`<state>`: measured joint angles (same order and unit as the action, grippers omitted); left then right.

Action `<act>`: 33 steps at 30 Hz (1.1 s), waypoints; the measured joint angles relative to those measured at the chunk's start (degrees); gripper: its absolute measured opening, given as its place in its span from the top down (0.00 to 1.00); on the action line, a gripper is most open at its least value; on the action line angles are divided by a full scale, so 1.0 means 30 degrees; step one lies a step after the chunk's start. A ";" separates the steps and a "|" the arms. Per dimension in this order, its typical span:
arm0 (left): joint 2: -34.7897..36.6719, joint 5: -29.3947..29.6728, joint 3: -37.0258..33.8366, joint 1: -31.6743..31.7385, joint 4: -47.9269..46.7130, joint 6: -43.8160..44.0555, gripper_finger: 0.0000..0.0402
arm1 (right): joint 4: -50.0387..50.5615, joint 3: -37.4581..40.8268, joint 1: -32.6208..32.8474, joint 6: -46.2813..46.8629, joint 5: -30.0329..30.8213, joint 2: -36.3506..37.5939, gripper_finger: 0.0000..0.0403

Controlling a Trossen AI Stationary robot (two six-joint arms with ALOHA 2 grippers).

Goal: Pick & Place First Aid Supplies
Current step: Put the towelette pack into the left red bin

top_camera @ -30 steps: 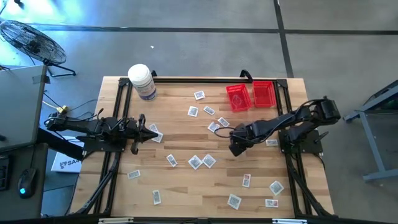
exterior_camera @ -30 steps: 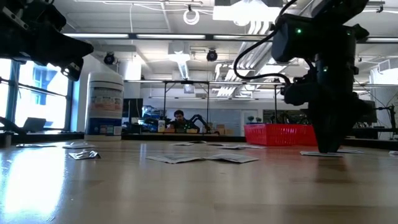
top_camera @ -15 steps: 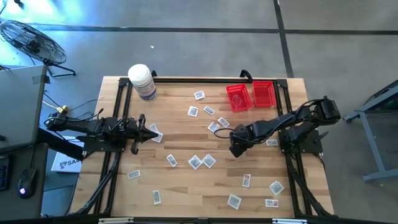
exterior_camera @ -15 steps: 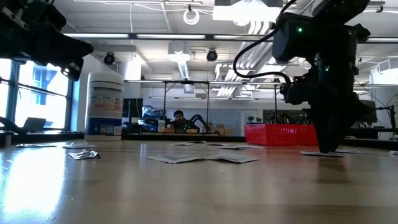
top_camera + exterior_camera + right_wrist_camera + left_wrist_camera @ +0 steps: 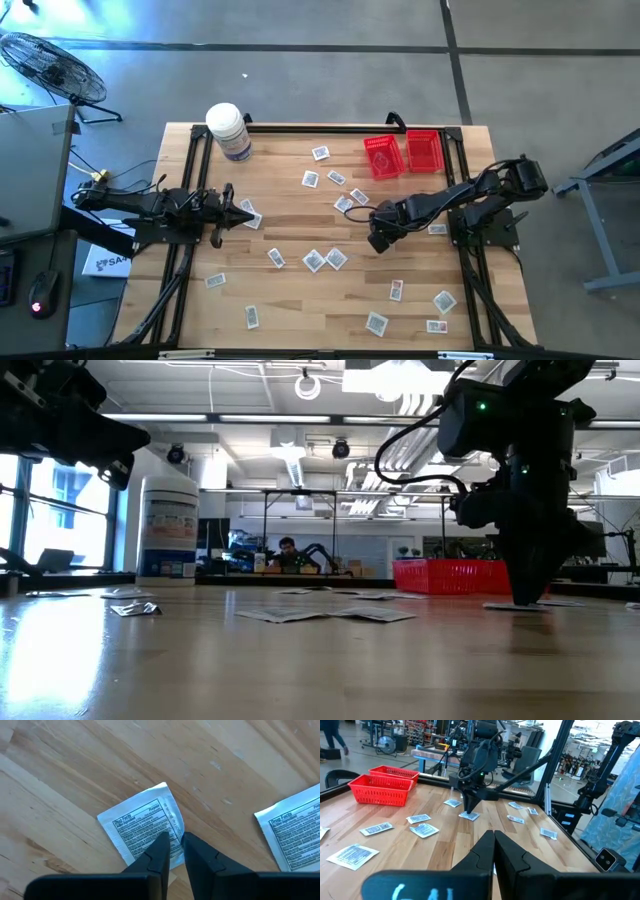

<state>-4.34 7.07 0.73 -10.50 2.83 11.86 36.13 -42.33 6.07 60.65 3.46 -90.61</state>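
Several small white first aid packets lie flat, scattered over the wooden table (image 5: 300,300). My right gripper (image 5: 378,240) points straight down at the table's middle right, and its fingers are drawn together on one packet (image 5: 145,827), also seen under it in the left wrist view as the packet (image 5: 468,815). A second packet (image 5: 295,832) lies just beside. My left gripper (image 5: 494,840) is shut on nothing and hangs level above the table's left side (image 5: 250,213). My right gripper comes from above, its fingers pointing down, and closes its two fingertips (image 5: 162,845) on the packet's printed face beside one side edge (image 5: 176,831). Only a narrow slit stays between the tips. The packet lies flat on the wood.
Two red mesh baskets (image 5: 381,157) (image 5: 425,150) stand at the far right. A white bottle with a purple label (image 5: 229,131) stands at the far left corner. More packets lie in the middle (image 5: 325,259) and near the front right (image 5: 376,322). A black frame runs along the table's edges.
My right gripper has stayed in place over the packet, and its fingers have drawn together; in the low view its tip looks narrower than before. The packet has not moved.
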 joint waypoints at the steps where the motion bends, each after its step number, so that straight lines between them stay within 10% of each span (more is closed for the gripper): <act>1: 0.0000 0.0000 0.0000 0.0000 0.0000 0.0000 1.00 | -0.0003 0.0000 0.0000 0.0175 0.0000 -0.0005 0.89; 20: 0.0003 0.0000 0.0000 0.0000 0.0007 0.0000 1.00 | 0.0725 0.0073 -0.0531 -0.2678 0.0017 0.1596 0.73; 33: 0.0006 0.0000 0.0000 0.0000 0.0001 0.0000 1.00 | 0.1303 0.0058 -0.0911 -0.5453 -0.0986 0.1625 0.81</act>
<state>-4.32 7.07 0.73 -10.50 2.83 11.86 40.04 -42.15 3.33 44.29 0.51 -85.73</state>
